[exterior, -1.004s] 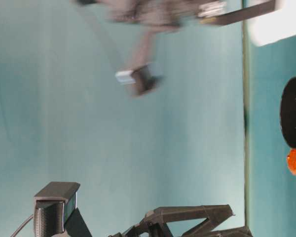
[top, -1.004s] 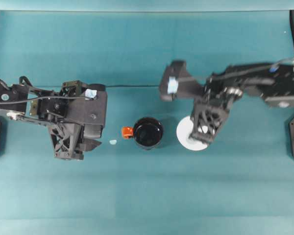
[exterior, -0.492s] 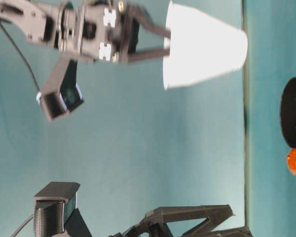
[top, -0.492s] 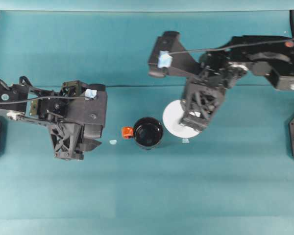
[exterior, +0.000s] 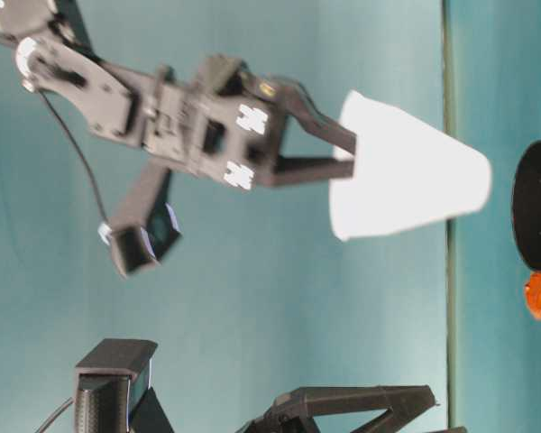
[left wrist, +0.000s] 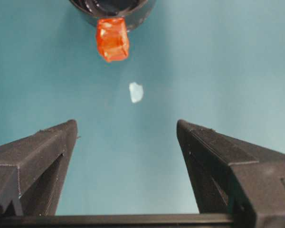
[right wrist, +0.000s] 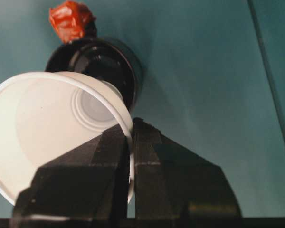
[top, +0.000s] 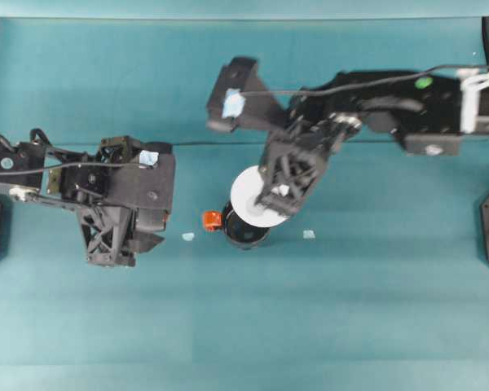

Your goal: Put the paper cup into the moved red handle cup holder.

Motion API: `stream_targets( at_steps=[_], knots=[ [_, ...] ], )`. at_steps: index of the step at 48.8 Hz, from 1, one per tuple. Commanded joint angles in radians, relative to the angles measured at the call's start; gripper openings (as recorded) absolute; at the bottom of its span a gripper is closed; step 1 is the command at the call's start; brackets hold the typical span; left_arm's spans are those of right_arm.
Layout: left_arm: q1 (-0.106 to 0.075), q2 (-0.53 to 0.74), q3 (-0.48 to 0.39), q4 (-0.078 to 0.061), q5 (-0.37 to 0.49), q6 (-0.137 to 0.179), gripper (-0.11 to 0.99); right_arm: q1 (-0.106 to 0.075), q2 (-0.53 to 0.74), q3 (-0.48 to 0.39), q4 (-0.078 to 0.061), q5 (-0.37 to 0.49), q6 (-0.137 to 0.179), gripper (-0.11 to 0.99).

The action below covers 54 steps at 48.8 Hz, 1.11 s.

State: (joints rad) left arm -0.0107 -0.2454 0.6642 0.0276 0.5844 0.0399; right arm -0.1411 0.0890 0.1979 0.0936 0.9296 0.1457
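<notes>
— Two grippers; what does each one have?
— The right gripper [top: 279,194] pinches the rim of the paper cup [top: 256,194], jaws shut on its wall, and holds it in the air, tilted, base toward the table.
— And the cup holder?
— The black cup holder [top: 244,230] stands on the teal table [top: 375,309], its red handle [top: 211,219] pointing at the left gripper [left wrist: 128,142]. The cup overlaps its rim from above.
— The left one?
— Jaws wide apart, holding nothing, near a small pale scrap [left wrist: 136,92].

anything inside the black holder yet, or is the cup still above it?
The paper cup hangs tilted above the red handle cup holder, pinched at its rim by the right hand. The holder's visible interior looks empty; the cup covers part of its mouth from overhead.
</notes>
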Motion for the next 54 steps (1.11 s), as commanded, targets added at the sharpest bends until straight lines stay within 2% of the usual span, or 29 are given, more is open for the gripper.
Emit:
stream_targets(
  at_steps=[1, 7, 16, 20, 28, 33, 54],
  knots=[
    [0.002, -0.012, -0.008, 0.002, -0.003, -0.002, 0.89, 0.006, 0.009, -0.020, 0.000, -0.029, 0.006, -0.10],
    [0.002, -0.012, -0.008, 0.002, -0.003, -0.002, 0.89, 0.012, 0.035, -0.021, 0.000, -0.044, 0.005, -0.10],
    [0.002, -0.020, 0.002, 0.002, -0.003, -0.002, 0.89, 0.043, 0.086, -0.020, -0.003, -0.048, 0.002, -0.10],
    [0.002, -0.029, 0.009, 0.003, -0.003, -0.002, 0.89, 0.049, 0.101, -0.020, -0.009, -0.048, 0.003, -0.10],
    [0.002, -0.037, 0.020, 0.002, -0.002, -0.002, 0.89, 0.051, 0.121, -0.020, -0.031, -0.060, 0.003, -0.10],
    [0.003, -0.043, 0.026, 0.002, -0.002, -0.002, 0.89, 0.051, 0.127, -0.020, -0.037, -0.064, 0.003, -0.10],
    [0.008, -0.051, 0.034, 0.002, -0.002, -0.002, 0.89, 0.048, 0.130, -0.020, -0.037, -0.063, -0.006, -0.10]
  ],
)
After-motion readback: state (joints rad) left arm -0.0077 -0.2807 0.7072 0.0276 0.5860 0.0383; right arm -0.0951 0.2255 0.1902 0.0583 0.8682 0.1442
